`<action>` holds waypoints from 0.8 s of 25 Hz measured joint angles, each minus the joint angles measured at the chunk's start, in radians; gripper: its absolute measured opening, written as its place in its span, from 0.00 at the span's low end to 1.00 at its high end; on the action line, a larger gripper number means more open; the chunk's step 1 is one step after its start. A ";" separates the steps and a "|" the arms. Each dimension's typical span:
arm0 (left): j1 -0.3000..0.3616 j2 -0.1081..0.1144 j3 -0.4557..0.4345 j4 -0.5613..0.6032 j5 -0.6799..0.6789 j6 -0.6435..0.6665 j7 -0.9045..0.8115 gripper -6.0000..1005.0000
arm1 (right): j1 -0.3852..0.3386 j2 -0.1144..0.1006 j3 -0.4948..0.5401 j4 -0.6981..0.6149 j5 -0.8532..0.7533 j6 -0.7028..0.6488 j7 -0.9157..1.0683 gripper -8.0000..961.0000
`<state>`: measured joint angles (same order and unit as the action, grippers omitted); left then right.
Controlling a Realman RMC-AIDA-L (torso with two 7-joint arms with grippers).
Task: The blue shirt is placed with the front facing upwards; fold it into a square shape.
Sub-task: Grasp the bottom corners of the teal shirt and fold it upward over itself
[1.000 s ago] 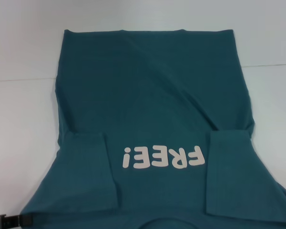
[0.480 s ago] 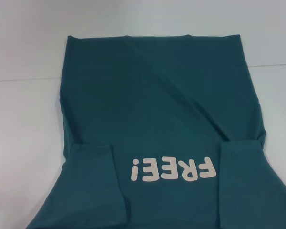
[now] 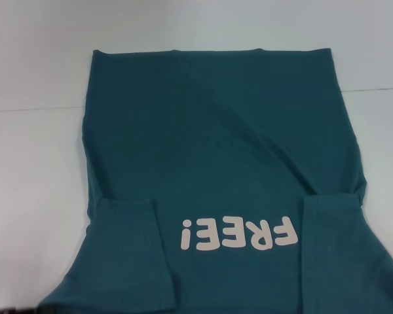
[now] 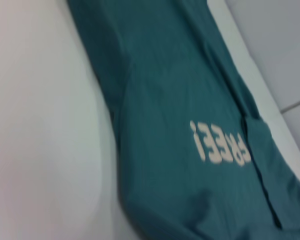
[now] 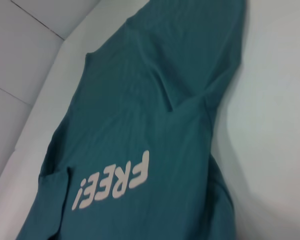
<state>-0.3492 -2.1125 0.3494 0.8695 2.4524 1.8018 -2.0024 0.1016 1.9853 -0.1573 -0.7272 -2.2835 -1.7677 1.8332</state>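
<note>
The blue shirt (image 3: 216,144) lies flat on the white table (image 3: 33,163), front up, with its hem at the far end and its collar end running off the near edge of the head view. Cream lettering "FREE!" (image 3: 237,233) reads upside down near me. Both short sleeves are folded inward onto the chest, one on the left (image 3: 128,255) and one on the right (image 3: 340,255). A diagonal crease crosses the body. The shirt (image 4: 175,100) also fills the left wrist view, and the shirt (image 5: 155,100) the right wrist view. Only the left gripper's edge shows, at the lower left corner of the head view.
Bare white table surface surrounds the shirt on the left, right and far sides. A thin seam line (image 3: 26,108) crosses the table behind the shirt's middle.
The shirt has slid toward me and a little to the right over the last second. A black part at the lower left corner of the head view now shows only its edge.
</note>
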 joint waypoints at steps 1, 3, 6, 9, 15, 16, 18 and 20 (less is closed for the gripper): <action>-0.010 0.002 -0.001 -0.005 -0.009 -0.009 -0.002 0.01 | 0.011 -0.001 0.003 0.000 0.002 0.003 0.001 0.04; -0.033 0.010 -0.002 -0.021 -0.033 -0.026 -0.005 0.01 | 0.035 -0.003 0.011 0.000 0.006 0.007 0.004 0.04; -0.080 0.025 -0.003 -0.063 -0.071 -0.067 -0.008 0.01 | 0.088 -0.003 0.023 0.001 0.004 0.021 0.010 0.04; -0.137 0.039 -0.003 -0.124 -0.101 -0.128 -0.010 0.01 | 0.142 -0.003 0.025 0.011 0.003 0.062 0.013 0.04; -0.256 0.056 -0.003 -0.220 -0.154 -0.289 -0.012 0.01 | 0.267 0.007 0.019 0.048 0.006 0.182 0.007 0.04; -0.274 0.058 -0.003 -0.235 -0.160 -0.314 -0.012 0.01 | 0.288 0.008 0.018 0.057 0.005 0.202 0.005 0.04; -0.310 0.062 -0.003 -0.260 -0.170 -0.371 -0.012 0.01 | 0.330 0.009 0.016 0.082 0.004 0.247 -0.007 0.04; -0.345 0.062 -0.001 -0.280 -0.183 -0.434 -0.011 0.01 | 0.371 0.010 0.014 0.111 0.003 0.305 -0.028 0.04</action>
<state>-0.6944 -2.0503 0.3480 0.5891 2.2691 1.3679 -2.0134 0.4728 1.9953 -0.1436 -0.6162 -2.2808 -1.4628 1.8053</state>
